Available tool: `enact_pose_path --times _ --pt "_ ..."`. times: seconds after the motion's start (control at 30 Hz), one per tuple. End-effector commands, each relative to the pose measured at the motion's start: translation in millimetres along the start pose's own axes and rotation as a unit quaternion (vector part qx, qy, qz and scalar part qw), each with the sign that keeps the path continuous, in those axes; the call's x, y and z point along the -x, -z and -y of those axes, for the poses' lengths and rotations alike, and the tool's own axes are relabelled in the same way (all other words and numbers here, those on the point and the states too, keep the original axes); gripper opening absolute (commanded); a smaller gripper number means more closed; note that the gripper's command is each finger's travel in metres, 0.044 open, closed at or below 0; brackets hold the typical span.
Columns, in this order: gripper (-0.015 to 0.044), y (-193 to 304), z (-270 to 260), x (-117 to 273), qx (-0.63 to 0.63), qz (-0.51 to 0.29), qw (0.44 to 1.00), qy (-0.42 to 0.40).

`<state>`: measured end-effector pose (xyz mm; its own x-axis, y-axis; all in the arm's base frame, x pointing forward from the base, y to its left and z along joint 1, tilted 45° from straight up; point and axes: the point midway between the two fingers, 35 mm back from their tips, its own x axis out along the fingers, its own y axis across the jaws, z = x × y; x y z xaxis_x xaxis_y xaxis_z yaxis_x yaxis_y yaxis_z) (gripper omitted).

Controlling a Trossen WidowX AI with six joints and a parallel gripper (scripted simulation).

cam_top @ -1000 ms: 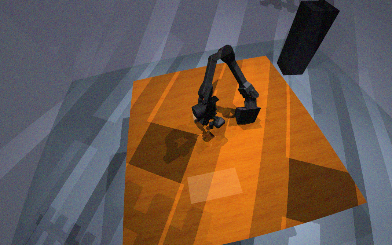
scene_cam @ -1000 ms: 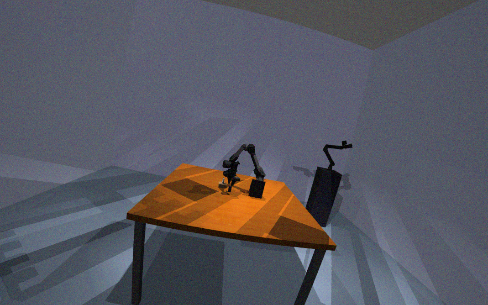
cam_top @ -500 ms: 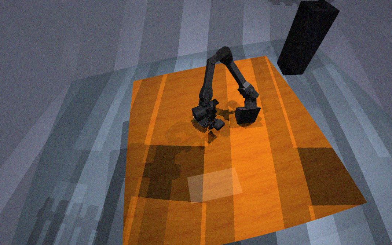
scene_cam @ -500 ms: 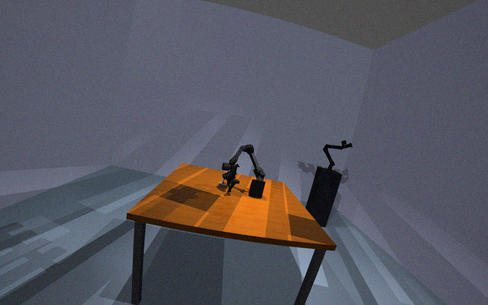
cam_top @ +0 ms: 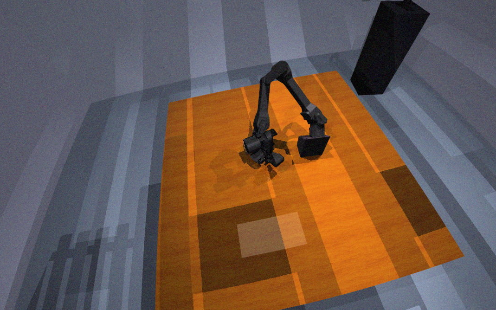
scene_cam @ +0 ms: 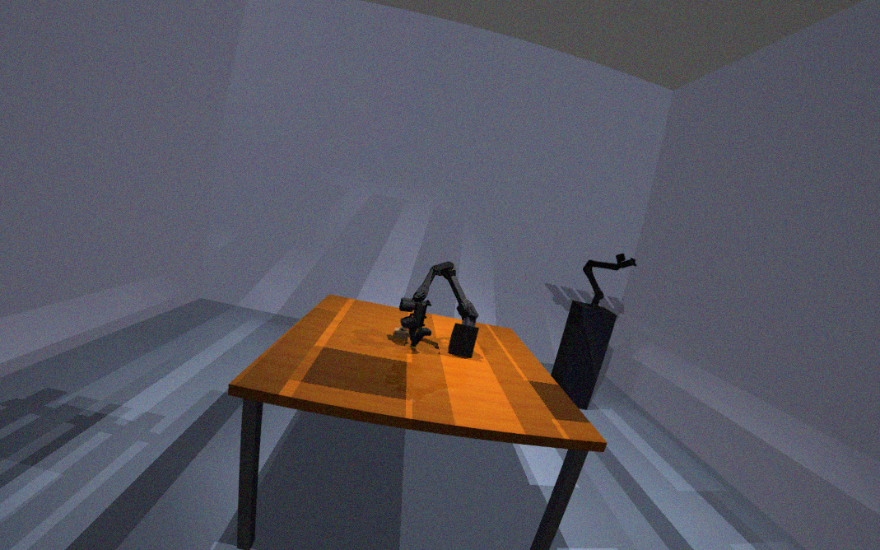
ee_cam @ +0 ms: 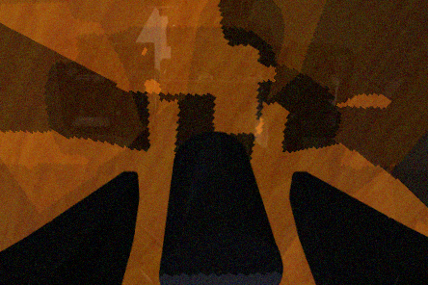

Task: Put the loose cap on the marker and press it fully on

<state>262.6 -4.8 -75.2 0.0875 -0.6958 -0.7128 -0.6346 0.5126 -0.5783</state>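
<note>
Though ungripped — cap [ee_cam: 219, 214] between fingertips.

The table [cam_top: 342, 215] [scene_cam: 429, 389] [ee_cam: 29, 151] has an orange, wood-like top with fine streaks of grain and faint reflections. The arm [cam_top: 264, 100] [scene_cam: 460, 290] looks smooth and dark, its material unclear. In the wrist view, the cap [ee_cam: 217, 209] appears smooth and dark, like plastic.

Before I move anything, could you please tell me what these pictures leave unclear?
- Cap's top face: wrist view, mostly cut off by the bottom edge.
- Marker: top view, hidden behind the gripper.
- Holder block's details: exterior view, too small.
</note>
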Motion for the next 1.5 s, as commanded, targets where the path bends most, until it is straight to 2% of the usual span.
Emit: enact_pose_path --times 0.0,0.07,0.37,0.47,1.27,1.47 --pt "0.0191 3 -1 -2 0.004 -0.003 1.000 0.003" --pt "0.0138 3 -1 -2 0.004 -0.003 1.000 0.003" --pt "0.0078 3 -1 -2 0.004 -0.003 1.000 0.003" --pt "0.0000 2 -1 1 0.004 -0.002 1.000 0.003" --pt "0.0000 0 -1 59 0.004 -0.002 1.000 0.002" --pt "0.0000 -6 15 67 0.002 0.000 1.000 0.001"
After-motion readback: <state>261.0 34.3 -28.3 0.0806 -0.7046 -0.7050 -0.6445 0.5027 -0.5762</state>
